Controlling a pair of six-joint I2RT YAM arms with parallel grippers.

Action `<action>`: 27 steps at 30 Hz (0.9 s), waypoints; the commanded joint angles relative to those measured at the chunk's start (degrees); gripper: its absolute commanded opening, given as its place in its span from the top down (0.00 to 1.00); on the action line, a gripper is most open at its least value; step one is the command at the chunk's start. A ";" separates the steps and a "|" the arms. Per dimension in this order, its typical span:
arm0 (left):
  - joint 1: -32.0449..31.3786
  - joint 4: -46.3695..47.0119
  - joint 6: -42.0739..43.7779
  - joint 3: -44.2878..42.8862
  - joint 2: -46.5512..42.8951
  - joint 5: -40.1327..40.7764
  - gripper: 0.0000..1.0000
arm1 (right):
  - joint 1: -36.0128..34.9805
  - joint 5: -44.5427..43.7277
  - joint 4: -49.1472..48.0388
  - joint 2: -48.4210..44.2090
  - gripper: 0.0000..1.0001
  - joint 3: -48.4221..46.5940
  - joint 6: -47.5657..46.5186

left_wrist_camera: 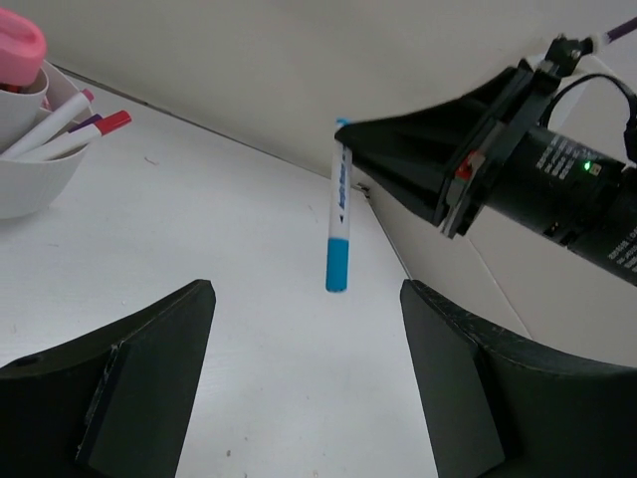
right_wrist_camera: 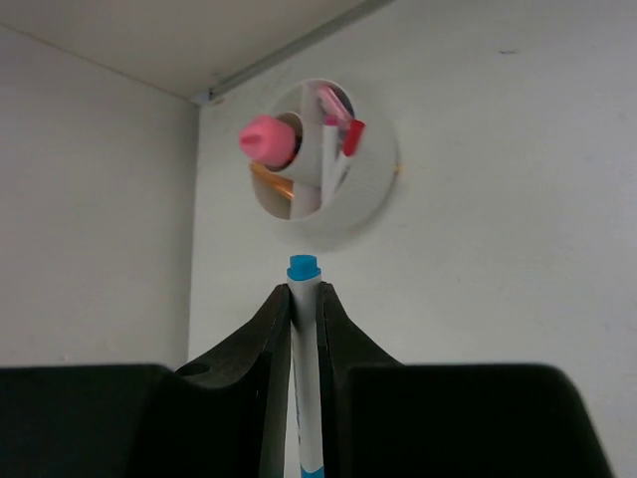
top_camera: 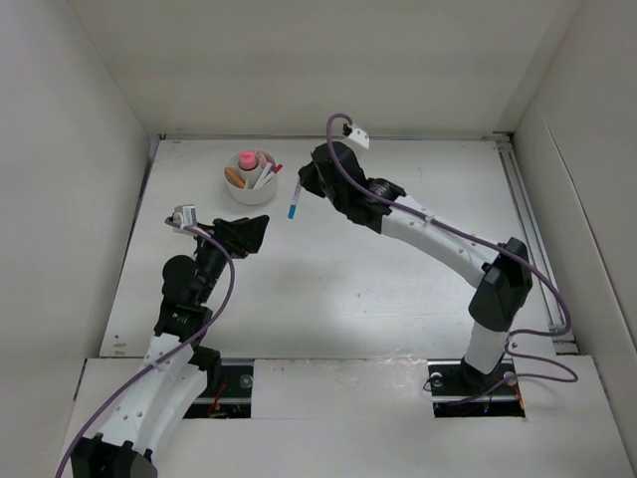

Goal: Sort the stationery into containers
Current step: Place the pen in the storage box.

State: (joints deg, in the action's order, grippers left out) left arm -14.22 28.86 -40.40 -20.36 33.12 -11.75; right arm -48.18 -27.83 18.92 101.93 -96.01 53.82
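My right gripper is shut on a thin white pen with a blue cap, which hangs off the table just right of the round white bowl. The same pen shows upright in the left wrist view, pinched near its top, blue cap down. The bowl holds a pink-topped stubby item, an orange piece and pens with red and purple caps. My left gripper stands open below the bowl with nothing between its fingers.
White walls enclose the table on three sides. A metal rail runs along the table's right edge. The right arm stretches diagonally across the right half of the table.
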 commanded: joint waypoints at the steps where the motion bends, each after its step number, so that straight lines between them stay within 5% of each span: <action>1: -0.28 2.51 -0.20 0.06 -0.78 0.50 0.27 | -0.41 -1.95 -4.85 4.58 1.00 -6.62 -3.55; 13: -0.28 0.24 0.85 -0.99 -1.84 3.57 0.27 | -2.18 -8.11 -7.23 21.80 1.00 -26.06 -11.63; 27: -0.28 -0.30 0.85 -0.47 -2.54 6.30 0.27 | -3.32 -11.54 -13.99 30.95 1.00 -33.19 -14.88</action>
State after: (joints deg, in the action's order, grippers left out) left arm -14.22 26.57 -40.32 -20.32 31.31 -6.44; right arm -51.09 -37.56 10.20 131.98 -125.78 40.60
